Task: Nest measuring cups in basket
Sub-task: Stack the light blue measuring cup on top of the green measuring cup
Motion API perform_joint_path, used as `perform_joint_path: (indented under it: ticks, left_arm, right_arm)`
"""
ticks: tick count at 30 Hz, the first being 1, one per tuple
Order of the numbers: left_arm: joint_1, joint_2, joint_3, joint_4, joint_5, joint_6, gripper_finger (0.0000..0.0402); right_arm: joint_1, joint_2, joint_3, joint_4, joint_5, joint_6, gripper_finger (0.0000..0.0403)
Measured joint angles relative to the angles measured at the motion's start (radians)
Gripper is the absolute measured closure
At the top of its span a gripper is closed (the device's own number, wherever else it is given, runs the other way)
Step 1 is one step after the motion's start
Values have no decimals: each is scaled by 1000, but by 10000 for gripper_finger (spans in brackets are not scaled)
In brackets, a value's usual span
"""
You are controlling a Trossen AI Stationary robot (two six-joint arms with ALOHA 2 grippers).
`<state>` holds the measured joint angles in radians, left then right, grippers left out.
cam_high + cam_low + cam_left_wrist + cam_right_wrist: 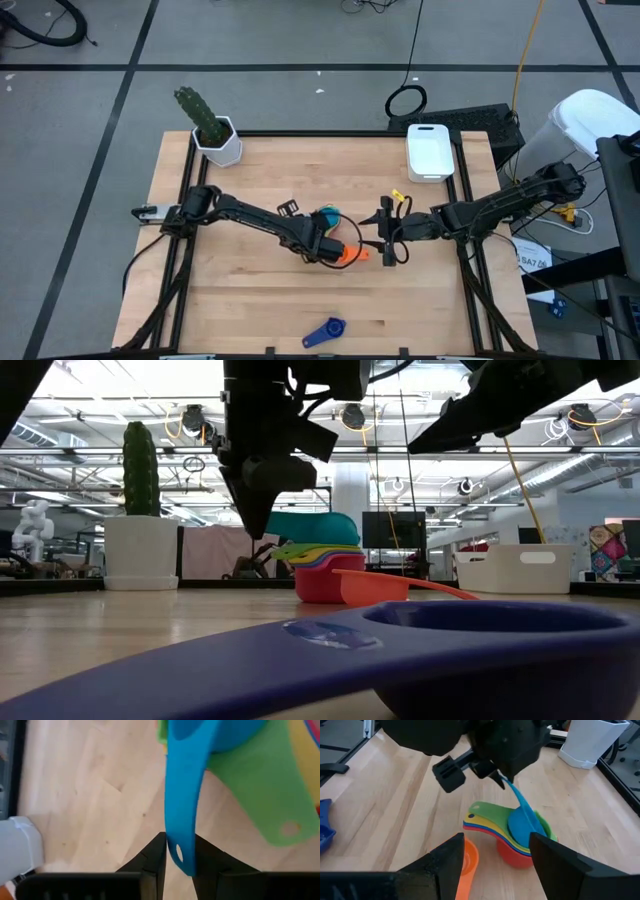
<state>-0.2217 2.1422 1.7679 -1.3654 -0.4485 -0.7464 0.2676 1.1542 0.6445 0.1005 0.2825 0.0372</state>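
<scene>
Both arms are dark, near-black jointed limbs built of blocky segments, the left arm (250, 215) and the right arm (500, 205) reaching in from opposite sides of the wooden table (240, 300). The left gripper (179, 862) ends in two flat, matte black fingers with squared edges, and the right gripper (495, 852) has two broad, wedge-shaped black fingers. A boxy black wrist housing with a small rectangular bracket sits behind the left gripper, and thin black cables loop over the arms.

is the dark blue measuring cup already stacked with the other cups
No. The dark blue measuring cup lies alone near the table's front edge, apart from the stack of cups at mid-table, where the left end effector holds a light blue cup's handle.
</scene>
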Motion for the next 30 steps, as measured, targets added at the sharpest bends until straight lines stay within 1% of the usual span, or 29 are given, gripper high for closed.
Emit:
perform_joint_path:
  ticks: [7, 13, 15, 21, 30]
  left_arm:
    - [-19, 0, 0, 2, 31, 2, 323]
    - [-23, 0, 0, -2, 30, 8, 323]
    - [-23, 0, 0, -10, 22, 9, 323]
    - [-23, 0, 21, -106, -51, -23, 323]
    - [-34, -1, 64, -104, -59, -14, 323]
  right_arm:
    - [0, 0, 0, -5, 0, 2, 188]
    - [0, 0, 0, -13, 0, 2, 188]
    - [0, 0, 0, -16, 0, 3, 188]
    - [0, 0, 0, -16, 0, 3, 188]
    - [0, 0, 0, -34, 1, 3, 188]
